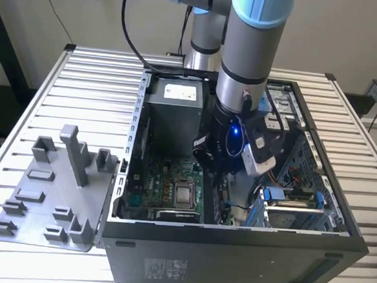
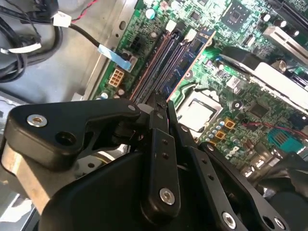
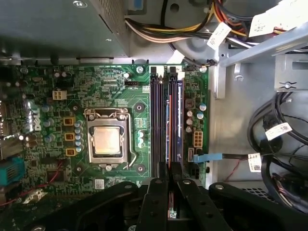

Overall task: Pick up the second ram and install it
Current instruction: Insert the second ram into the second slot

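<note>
Gripper point(image 3: 169, 185) status: from my station I read its black fingers point(image 3: 155, 204) clamped on the second ram point(image 2: 190, 54), a thin dark circuit-board stick with black chips, standing on edge over the black memory slots point(image 3: 158, 120) of the green motherboard point(image 3: 120, 91), beside the square metal processor socket point(image 3: 107, 139). In the exterior view, the arm reaches down inside the open black computer case point(image 1: 232, 258). White cable tags point(image 3: 278, 131) carry print I cannot read. A grey plastic fixture point(image 1: 49, 196) sits outside the case.
</note>
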You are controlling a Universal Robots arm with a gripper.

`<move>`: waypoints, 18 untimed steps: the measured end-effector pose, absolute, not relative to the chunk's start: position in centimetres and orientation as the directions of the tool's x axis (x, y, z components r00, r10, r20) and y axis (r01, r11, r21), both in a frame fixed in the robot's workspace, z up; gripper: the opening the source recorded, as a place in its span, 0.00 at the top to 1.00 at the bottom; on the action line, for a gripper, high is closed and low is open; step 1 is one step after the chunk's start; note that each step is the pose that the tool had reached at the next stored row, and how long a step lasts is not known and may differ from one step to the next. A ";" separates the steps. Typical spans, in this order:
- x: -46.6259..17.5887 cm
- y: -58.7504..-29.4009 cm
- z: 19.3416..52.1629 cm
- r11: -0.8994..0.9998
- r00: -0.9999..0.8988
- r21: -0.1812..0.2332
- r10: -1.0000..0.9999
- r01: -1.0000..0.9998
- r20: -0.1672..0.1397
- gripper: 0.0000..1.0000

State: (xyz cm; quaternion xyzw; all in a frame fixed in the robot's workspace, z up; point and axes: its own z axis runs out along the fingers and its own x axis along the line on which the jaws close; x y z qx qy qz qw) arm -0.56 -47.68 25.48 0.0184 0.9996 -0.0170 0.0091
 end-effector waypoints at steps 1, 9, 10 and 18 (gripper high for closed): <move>-0.6 -47.7 25.3 0.999 -0.999 -0.034 0.036 0.037 -0.019 0.86; -0.9 -47.5 24.3 0.999 -0.999 -0.034 0.036 0.037 -0.016 0.86; -0.9 -47.5 24.3 0.999 -0.999 -0.034 0.036 0.037 -0.013 0.86; -0.9 -47.5 24.3 0.999 -0.999 -0.034 0.036 0.037 -0.013 0.86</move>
